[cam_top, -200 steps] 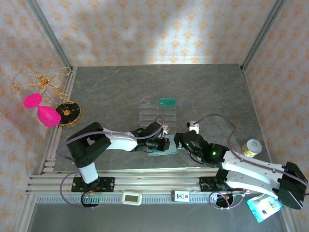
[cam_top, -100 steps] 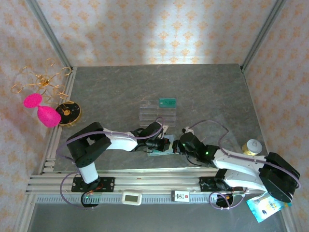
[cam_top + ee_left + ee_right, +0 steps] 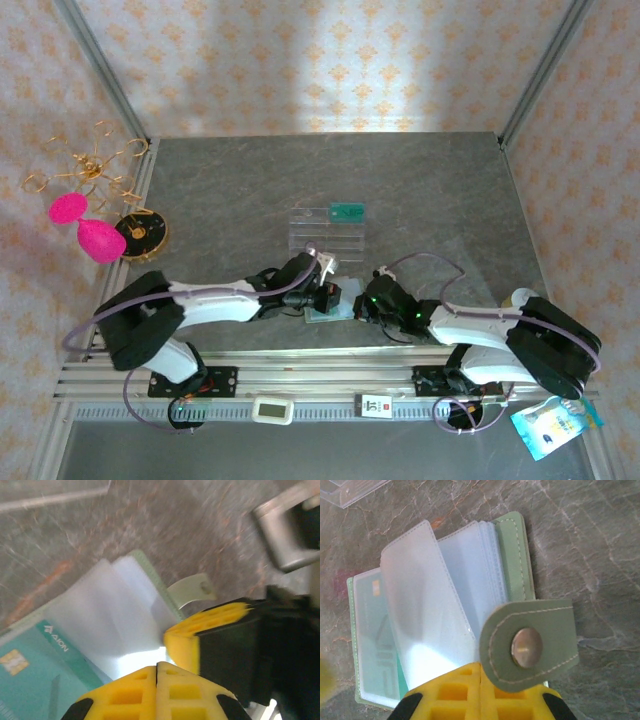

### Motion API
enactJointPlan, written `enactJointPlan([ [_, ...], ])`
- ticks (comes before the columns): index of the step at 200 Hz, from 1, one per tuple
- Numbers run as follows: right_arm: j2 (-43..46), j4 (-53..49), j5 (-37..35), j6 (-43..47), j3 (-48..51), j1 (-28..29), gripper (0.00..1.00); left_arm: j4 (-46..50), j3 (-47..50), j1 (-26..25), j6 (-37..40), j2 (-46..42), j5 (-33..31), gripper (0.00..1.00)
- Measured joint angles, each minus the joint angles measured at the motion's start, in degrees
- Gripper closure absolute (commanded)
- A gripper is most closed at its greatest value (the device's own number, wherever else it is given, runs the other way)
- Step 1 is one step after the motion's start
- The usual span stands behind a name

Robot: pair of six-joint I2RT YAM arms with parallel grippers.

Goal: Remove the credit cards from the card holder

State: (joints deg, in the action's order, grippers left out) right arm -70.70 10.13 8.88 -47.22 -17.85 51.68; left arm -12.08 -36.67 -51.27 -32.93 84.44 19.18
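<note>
Holder [image 3: 338, 311] lies open on the table [image 3: 430, 190] near the front edge, about mid-width, between the two gripper tips. Left gripper [image 3: 326, 297] stands at the holder's left side and right gripper [image 3: 366, 301] at its right side, the two close together. In the left wrist view the left fingertips [image 3: 135, 692] are pressed together with no gap between the yellow pads, poised over the clear sleeves [image 3: 110, 615]. Whether a sleeve edge is nipped between them cannot be told. A yellow pad of the right gripper [image 3: 200, 632] stands just beside them, over the sleeves. In the right wrist view the right fingertips [image 3: 455, 690] are likewise closed flat on each other at the holder's near edge, just beside the strap [image 3: 547, 625] and its metal stud [image 3: 526, 647]. Contact with the holder cannot be confirmed. The sleeves are fanned, with one leaf standing up from the spine. Teal card [image 3: 372, 630] sits inside the flat sleeve on the left panel; seen from the left wrist, this card [image 3: 30, 665] carries white lettering and a gold mark. A clear tray [image 3: 325, 232] lies just beyond the holder and apart from it. A second card [image 3: 346, 211], also teal, rests at the tray's far right corner.
</note>
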Motion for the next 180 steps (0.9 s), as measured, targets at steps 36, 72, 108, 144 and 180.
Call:
enactJointPlan([
  [36, -1.33, -1.33, -0.09, -0.39, -1.77, 0.17, 1.0, -1.46, 6.12, 1.53, -0.48, -6.95, -2.12, 1.0],
  [72, -1.25, -6.88, -0.5, 0.72, -4.98, 0.68, 0.95, -1.77, 9.81, 3.67, -1.66, -5.79, -3.02, 1.0],
  [108, 0.57, -11.3, 0.44, 5.2, -12.2, 0.68, 0.86, -2.25, 9.9, 5.27, -1.7, -5.44, -3.15, 1.0],
  [144, -2.89, -8.85, 6.54, 7.5, -17.16, -0.42, 0.81, -2.73, 10.29, 5.27, -1.68, -5.62, -3.13, 1.0],
  [180, -11.13, -6.99, 12.13, 8.13, -17.09, -3.13, 0.8, -3.13, 11.02, 5.27, -1.68, -5.55, -3.15, 1.0],
])
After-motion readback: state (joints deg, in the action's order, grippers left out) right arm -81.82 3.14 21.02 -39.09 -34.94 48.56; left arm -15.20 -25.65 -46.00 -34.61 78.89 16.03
